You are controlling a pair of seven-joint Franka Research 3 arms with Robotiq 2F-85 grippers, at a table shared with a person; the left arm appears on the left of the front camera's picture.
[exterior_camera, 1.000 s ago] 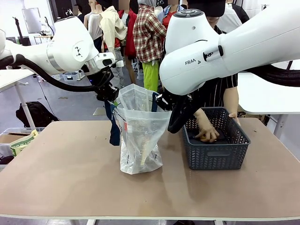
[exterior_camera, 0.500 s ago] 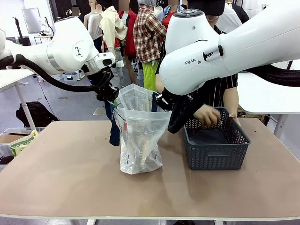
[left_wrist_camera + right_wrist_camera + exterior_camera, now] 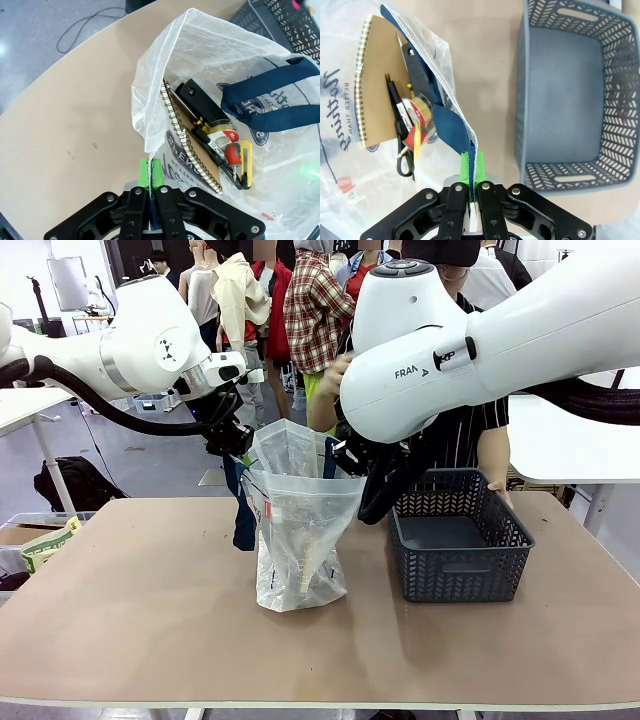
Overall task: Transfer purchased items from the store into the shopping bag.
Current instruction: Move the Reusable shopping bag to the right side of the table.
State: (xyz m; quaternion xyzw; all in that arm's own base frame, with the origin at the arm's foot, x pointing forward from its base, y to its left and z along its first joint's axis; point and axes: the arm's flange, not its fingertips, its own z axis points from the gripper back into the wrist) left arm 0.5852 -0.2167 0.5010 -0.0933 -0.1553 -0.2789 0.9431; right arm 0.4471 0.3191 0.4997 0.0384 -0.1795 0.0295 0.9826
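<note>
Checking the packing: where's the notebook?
The notebook is inside the bag, left of the basket; the right wrist view shows it beside black tools.

The white right arm (image 3: 430,360) carries the dark letters "FRAN" on its big joint in the front view; what follows them cannot be read. In the right wrist view the bag (image 3: 337,135) has dark print that stands sideways. The capitals "BETTER THAN" are clear, and beside them is a larger word in script which I cannot read for sure. In the left wrist view the bag's print shows only broken pieces of big letters beside the notebook (image 3: 192,150), not readable.
</note>
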